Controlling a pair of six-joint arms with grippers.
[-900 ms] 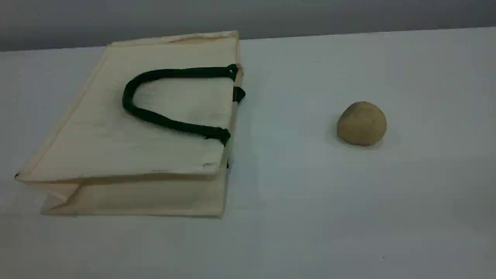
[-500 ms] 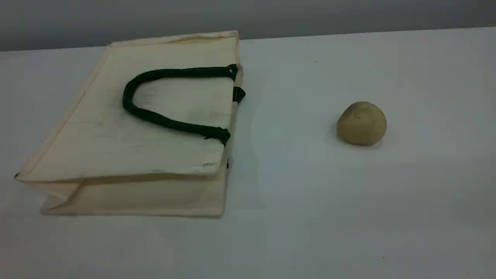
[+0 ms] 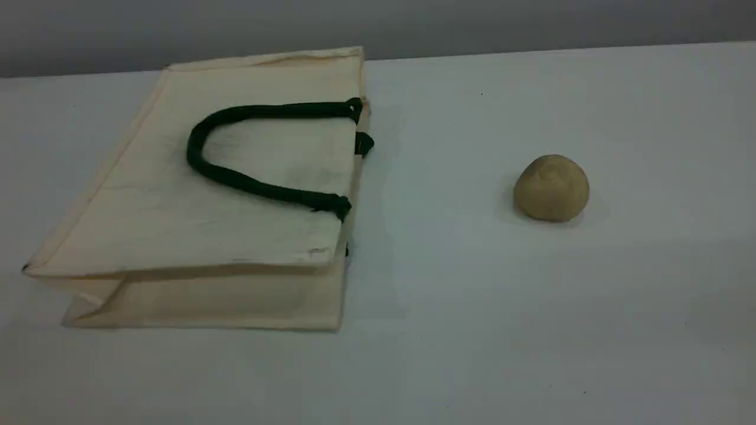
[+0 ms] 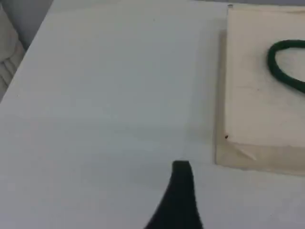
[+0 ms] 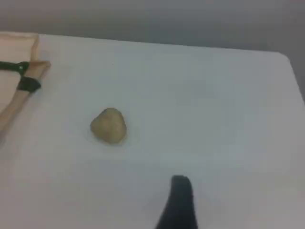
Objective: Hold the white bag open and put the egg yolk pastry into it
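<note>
On the surface (image 3: 472,330): nothing is shifting across the last second; bag and pastry are lying exactly where they were, so the task is sitting at its start.
White bag (image 3: 177,195): lying flat on its side at the left, mouth edge facing right toward the pastry, collapsed and not yet being held open.
Handle (image 3: 248,183): dark green loop resting on the upper panel; second handle only peeking out at the mouth edge.
Egg yolk pastry (image 3: 551,188): sitting alone to the right, well apart from the bag, untouched.
Left gripper (image 4: 181,168): hovering over bare surface beside the bag's closed end; fingers closed together, gripping nothing.
Right gripper (image 5: 180,181): hovering near the pastry, short of it; fingers closed together, empty.
Scene view: neither arm is showing.
Meaning: both steps are pending; judging by positions, the left side is lining up for the bag, the right for the pastry.
</note>
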